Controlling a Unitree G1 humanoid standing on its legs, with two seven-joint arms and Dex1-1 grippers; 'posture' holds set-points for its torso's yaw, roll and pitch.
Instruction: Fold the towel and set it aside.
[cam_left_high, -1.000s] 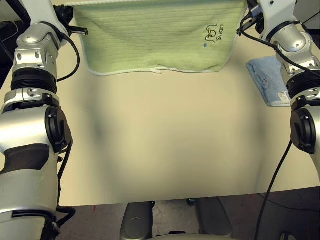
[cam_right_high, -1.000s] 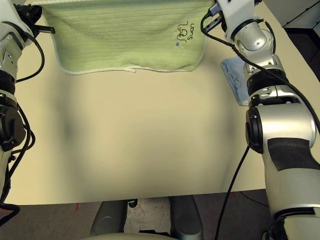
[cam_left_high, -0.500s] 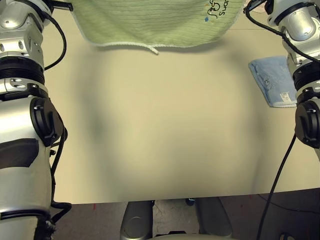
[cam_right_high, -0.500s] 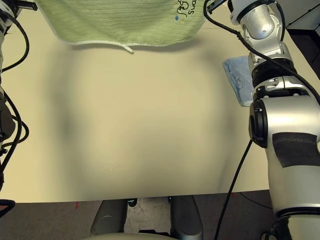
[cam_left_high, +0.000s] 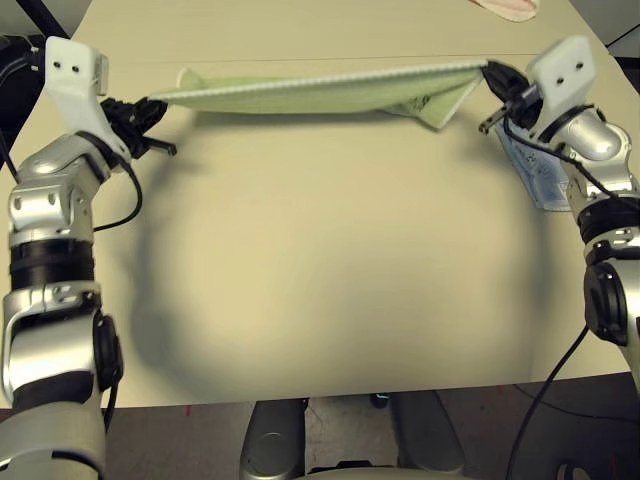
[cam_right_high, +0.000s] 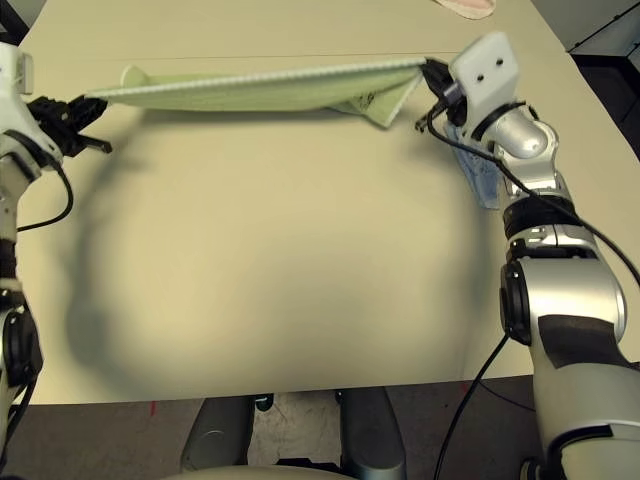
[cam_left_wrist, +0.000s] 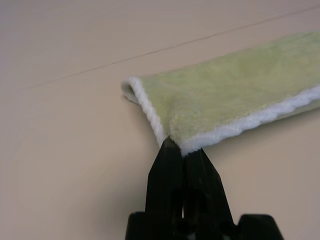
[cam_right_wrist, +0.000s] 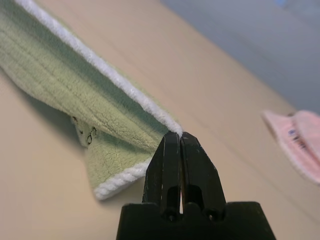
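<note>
I've got the towel (cam_left_high: 320, 92) strung taut between both arms low over the far side of the desk (cam_left_high: 330, 260), left gripper (cam_left_wrist: 176, 150) pinched shut on one corded corner, right gripper (cam_right_wrist: 176, 141) clamped on the other, its loose end drooping near the right one. I'd call this mid-fold, cloth stretched out; next I need to lay it flat and square without letting either corner slip.

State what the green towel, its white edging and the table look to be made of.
Towel: likely terry or microfibre cloth, going by its soft fuzzy pile with faint ribbing. White edging: twisted cord or stitched yarn, with a ropy matte texture. Table: smooth matte beige top, probably laminate; uniform, with no visible grain.
</note>
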